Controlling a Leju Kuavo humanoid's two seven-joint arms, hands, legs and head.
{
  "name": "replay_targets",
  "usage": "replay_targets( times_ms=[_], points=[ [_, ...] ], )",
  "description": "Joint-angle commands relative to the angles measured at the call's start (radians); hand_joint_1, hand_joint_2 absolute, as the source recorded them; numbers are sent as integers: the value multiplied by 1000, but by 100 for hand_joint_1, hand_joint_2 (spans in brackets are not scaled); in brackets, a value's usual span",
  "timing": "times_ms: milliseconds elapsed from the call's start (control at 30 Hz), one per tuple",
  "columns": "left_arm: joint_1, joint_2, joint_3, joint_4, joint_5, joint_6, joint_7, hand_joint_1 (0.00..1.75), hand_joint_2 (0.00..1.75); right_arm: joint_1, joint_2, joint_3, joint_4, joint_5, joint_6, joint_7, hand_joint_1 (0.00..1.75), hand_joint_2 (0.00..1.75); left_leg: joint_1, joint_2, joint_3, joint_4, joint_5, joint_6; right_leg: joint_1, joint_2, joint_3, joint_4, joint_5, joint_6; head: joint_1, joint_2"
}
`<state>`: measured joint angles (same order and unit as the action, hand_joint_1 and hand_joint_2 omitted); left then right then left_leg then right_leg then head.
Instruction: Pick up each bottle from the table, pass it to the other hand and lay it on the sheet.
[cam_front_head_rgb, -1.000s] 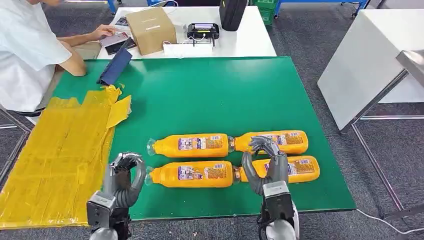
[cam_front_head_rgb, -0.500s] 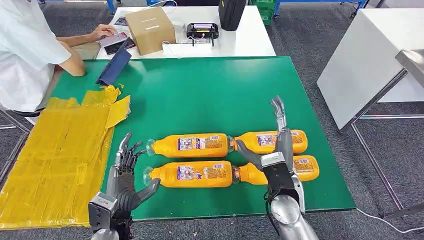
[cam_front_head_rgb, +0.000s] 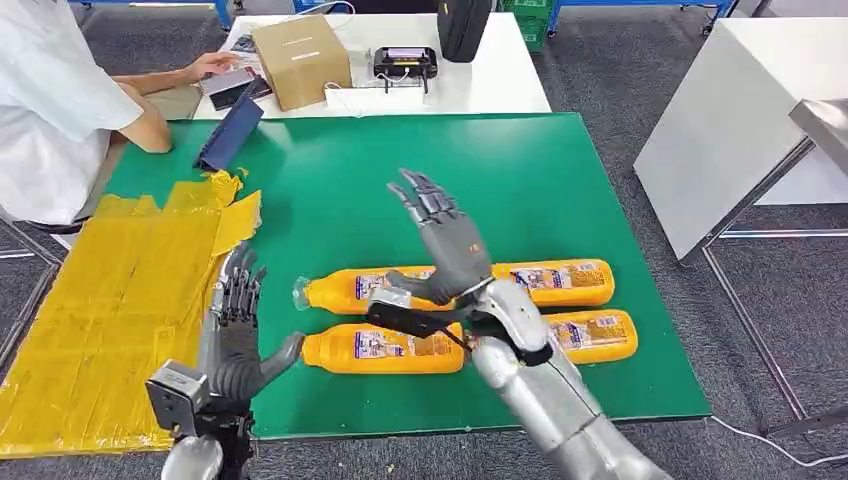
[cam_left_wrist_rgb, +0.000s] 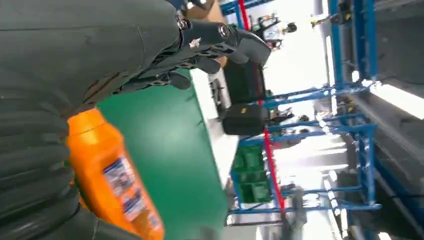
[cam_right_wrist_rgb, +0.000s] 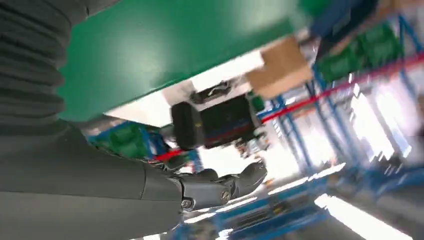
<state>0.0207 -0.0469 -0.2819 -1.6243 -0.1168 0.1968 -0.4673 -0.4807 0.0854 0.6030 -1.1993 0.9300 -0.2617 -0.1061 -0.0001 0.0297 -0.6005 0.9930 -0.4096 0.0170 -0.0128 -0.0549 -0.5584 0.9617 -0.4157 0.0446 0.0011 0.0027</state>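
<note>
1. Green table (cam_front_head_rgb: 400, 190) w/ grey carpet round it; four orange bottles lie on their sides in a 2x2 block at the near right: far-left bottle (cam_front_head_rgb: 345, 290), near-left bottle (cam_front_head_rgb: 385, 347), far-right bottle (cam_front_head_rgb: 555, 281), near-right bottle (cam_front_head_rgb: 595, 334). Caps of the left pair point left, toward the sheet.
2. Yellow sheet (cam_front_head_rgb: 110, 300) covers the table's left part, crumpled at its far end; no bottle on it, so by the look of it none has been delivered yet.
3. Right hand (cam_front_head_rgb: 440, 240) raised above the far row, fingers spread wide, holding nothing; arm crosses over the near row.
4. Left hand (cam_front_head_rgb: 235, 335) at the near-left edge betw. sheet and bottles, fingers apart, empty; just beside the near-left bottle's cap, contact can't be told.
5. Risks (judgement): bottles lie touching or nearly so, so a hand closing on one may nudge its neighbour and set it rolling; round, smooth bodies could slip at the hand-to-hand pass; the right arm, if lowered over the near row, could sweep it off the near edge.
6. Containers: cardboard box (cam_front_head_rgb: 300, 60) closed on the far white table (cam_front_head_rgb: 490, 85), contents unseen; black device (cam_front_head_rgb: 405, 62) next to it. Person seated far left, arm (cam_front_head_rgb: 150, 125) on the table corner.
</note>
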Motion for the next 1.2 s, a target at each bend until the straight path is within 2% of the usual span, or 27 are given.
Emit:
replay_targets(
  times_ms=[33,167,233,433,533,733,1200],
  points=[
    [-74,0,45,36,12,-3,7,0,175,-211,80,153,428,31,4,-7,0,175,1,0,2,0,0,-2,1,6,2,0,0,-2,0,0],
    [-75,0,63,38,18,6,7,0,175,-236,94,144,505,4,45,26,0,175,1,0,2,0,-1,-2,0,7,2,1,-1,-2,0,0],
    [-75,0,66,39,20,6,7,0,175,-242,93,144,525,-3,33,14,0,175,1,0,1,0,0,-2,0,3,1,0,0,-1,0,0],
    [-75,-1,65,40,20,7,7,0,175,-243,95,139,533,-7,32,19,0,175,1,-2,0,1,0,-2,0,4,0,1,-1,-2,0,0],
    [-87,-2,64,63,27,6,10,0,175,-254,93,111,622,-10,37,62,0,175,2,-4,1,1,-1,-3,1,5,1,2,-2,-3,0,0],
    [-114,-3,21,115,28,-3,12,0,175,-245,90,57,768,-36,-6,44,0,175,1,-5,1,0,1,-2,0,0,1,-1,-1,-1,0,0],
    [-121,4,-5,114,28,-13,6,0,175,-231,84,33,796,-39,-30,40,0,175,1,-4,0,1,0,-2,0,2,0,0,-1,-2,0,0]
  ],
)
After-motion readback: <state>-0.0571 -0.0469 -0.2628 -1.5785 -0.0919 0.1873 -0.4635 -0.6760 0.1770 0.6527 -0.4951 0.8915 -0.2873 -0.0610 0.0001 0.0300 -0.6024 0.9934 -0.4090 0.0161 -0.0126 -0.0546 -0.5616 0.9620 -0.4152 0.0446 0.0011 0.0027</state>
